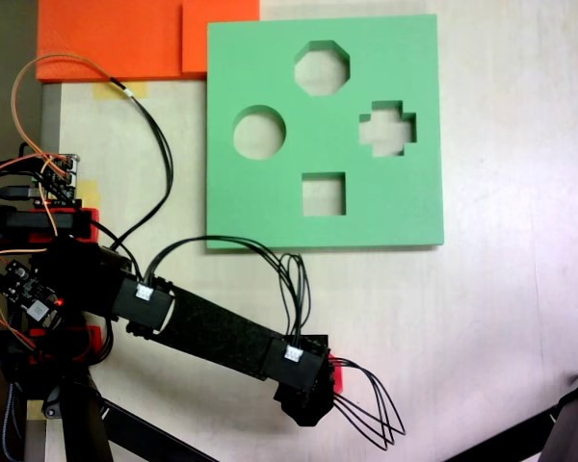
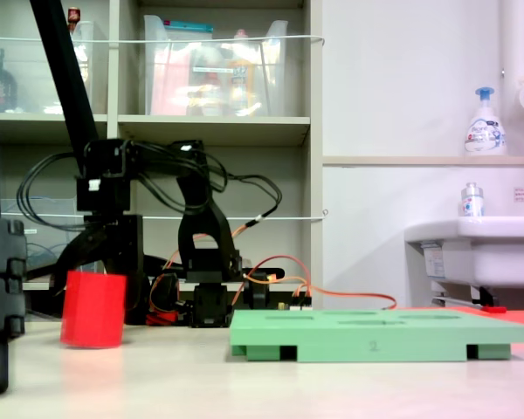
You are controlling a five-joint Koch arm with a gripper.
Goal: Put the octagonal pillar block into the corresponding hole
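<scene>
Red octagonal pillar block [image 2: 93,309] sits on the table [image 2: 244,384] below the gripper [image 2: 100,262], well apart from the green foam board [image 1: 270,207]. Jaws partly hidden behind arm and block; they are half open. Cannot tell whether they are moving. Octagonal hole [image 1: 322,67] lies at the board's far edge, beside the round cutout [image 1: 259,132].

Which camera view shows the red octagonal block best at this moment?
The low fixed view from the side: the octagonal pillar block stands on the table below the arm, its side face plainly visible. In the fixed view from above, just a red sliver shows beside the arm's end, likely the block.
</scene>
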